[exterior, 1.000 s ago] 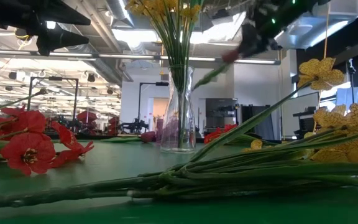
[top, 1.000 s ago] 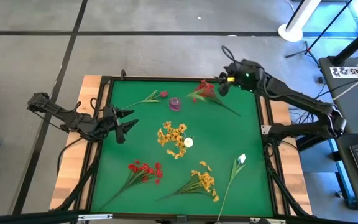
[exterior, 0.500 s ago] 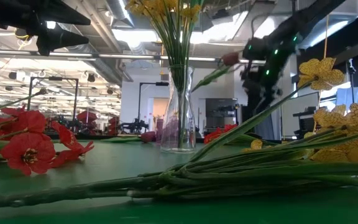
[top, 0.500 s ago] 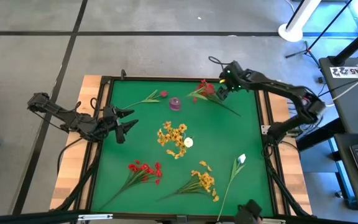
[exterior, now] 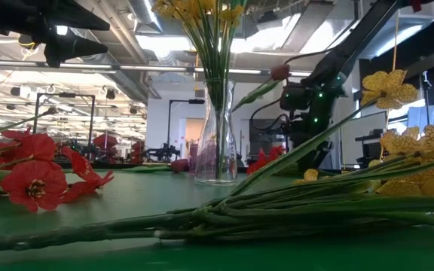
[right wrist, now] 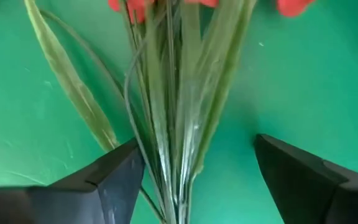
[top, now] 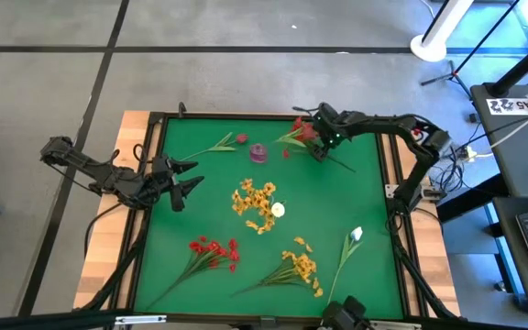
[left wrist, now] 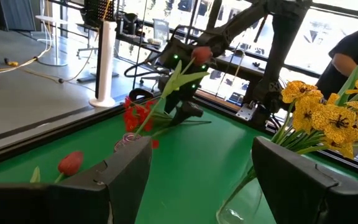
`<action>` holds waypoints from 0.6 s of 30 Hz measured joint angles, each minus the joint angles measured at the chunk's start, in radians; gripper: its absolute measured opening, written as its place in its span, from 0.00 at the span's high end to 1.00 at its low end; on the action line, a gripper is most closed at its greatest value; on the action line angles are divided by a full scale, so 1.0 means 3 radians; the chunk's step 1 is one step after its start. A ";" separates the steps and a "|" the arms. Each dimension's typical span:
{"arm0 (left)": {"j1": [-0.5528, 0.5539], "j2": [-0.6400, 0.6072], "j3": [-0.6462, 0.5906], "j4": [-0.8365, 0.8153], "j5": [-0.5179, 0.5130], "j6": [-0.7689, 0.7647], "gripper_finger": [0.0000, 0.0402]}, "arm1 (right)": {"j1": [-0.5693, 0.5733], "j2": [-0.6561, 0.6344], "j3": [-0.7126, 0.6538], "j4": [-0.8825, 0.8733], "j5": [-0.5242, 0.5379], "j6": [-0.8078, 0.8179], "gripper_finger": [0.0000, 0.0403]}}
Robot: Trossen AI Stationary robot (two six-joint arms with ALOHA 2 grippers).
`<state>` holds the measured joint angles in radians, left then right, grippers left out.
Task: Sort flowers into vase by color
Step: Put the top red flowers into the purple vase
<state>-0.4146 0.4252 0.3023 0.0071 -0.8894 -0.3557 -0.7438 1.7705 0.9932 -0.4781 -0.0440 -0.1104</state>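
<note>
High view: right gripper [top: 320,149] low over the red flower bunch [top: 301,134], beyond the vase [top: 262,203]. Right wrist view: fingers [right wrist: 114,180] spread wide, straddling the green stems [right wrist: 178,134], unclamped. Left wrist view: left gripper [left wrist: 194,180] open, empty, away from the vase

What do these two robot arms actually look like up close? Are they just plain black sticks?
Mostly, yes: both arms are slim, dark, jointed tubes. The left gripper ends in two pointed dark fingers that are broad, flat, matte wedges. The right gripper has the same dark wedge fingers, a small green light glowing near its wrist, and a thin black cable looping along the arm.
</note>
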 joint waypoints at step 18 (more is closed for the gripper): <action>-0.0001 0.0000 0.0000 0.0000 0.0001 -0.0012 0.32 | 0.0013 -0.0539 -0.0013 -0.0007 0.0112 0.0131 0.94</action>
<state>-0.4149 0.4252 0.3023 0.0071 -0.8890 -0.3593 -0.7399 1.6088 0.9892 -0.4801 -0.0105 -0.0712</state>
